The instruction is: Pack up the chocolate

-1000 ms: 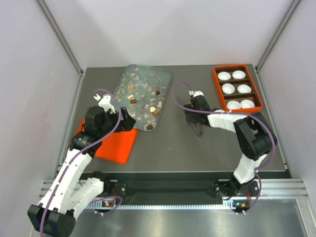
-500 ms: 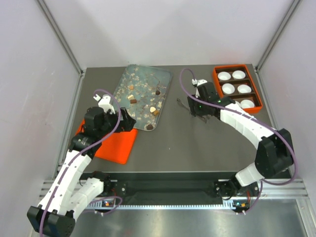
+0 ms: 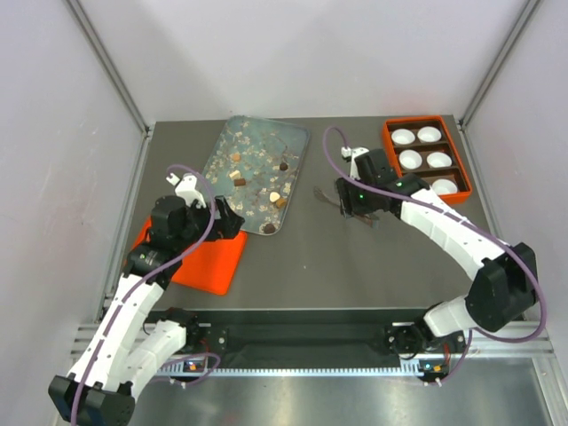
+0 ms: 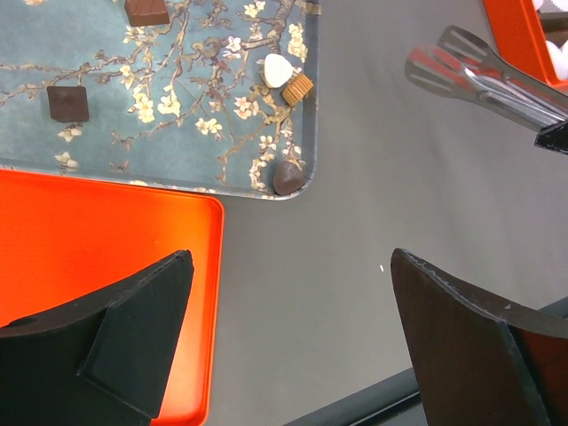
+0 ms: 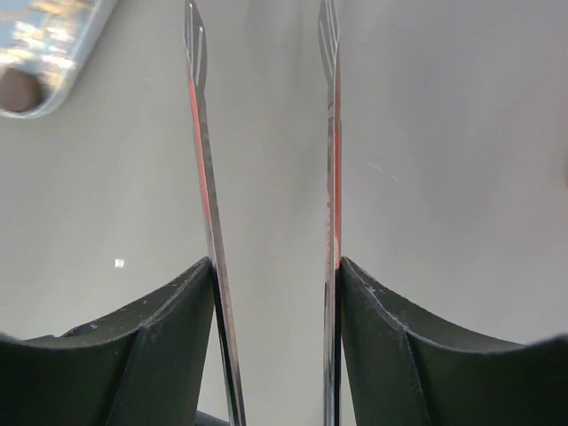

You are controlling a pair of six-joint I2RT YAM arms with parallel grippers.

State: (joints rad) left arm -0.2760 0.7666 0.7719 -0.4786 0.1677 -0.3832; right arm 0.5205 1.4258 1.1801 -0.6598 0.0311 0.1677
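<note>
Tabletop [image 3: 355, 257]: chocolate [image 3: 276, 197] (small lumps) strewn along tray's [image 3: 257, 142] length.

We see bright, even light from above, with soft shadows. The tongs [image 4: 439, 71] glint slightly; in the right wrist view, the chocolate [image 5: 18, 90] is blurred.

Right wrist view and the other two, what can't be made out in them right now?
- Right wrist view: the tongs run off the top edge, tips cut off; one chocolate at the left edge is blurred.
- Left wrist view: the tongs' handle end is cut off by the right edge.
- Top view: the chocolate on the floral tray and the paper cups are too small to tell shapes or contents.
</note>
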